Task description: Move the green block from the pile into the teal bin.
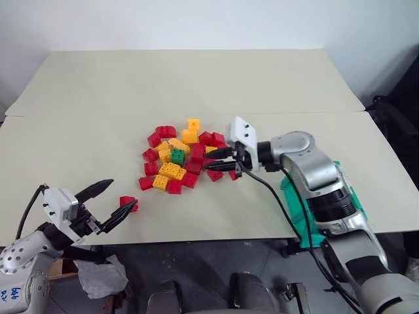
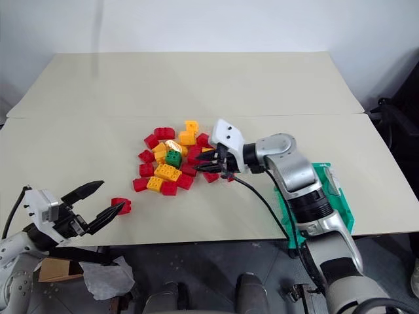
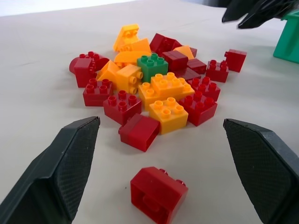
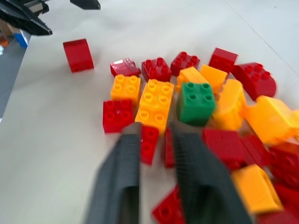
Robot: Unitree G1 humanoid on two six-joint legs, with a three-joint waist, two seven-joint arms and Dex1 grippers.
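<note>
The green block lies studs-up in the middle of the pile of red and yellow bricks on the table. My right gripper hovers at the pile's right edge, pointing left at the green block. Its fingers are slightly apart with nothing held; the block is just ahead of the fingertips. My left gripper stands wide open at the table's near left edge. A lone red brick lies just beyond its fingers. The teal bin sits low beside the table's right front edge, partly hidden by my right arm.
The beige table stretches bare behind and to the left of the pile. A seam crosses it behind the bricks. Crumpled white material lies on the floor under the near left edge. Dark equipment stands off the right side.
</note>
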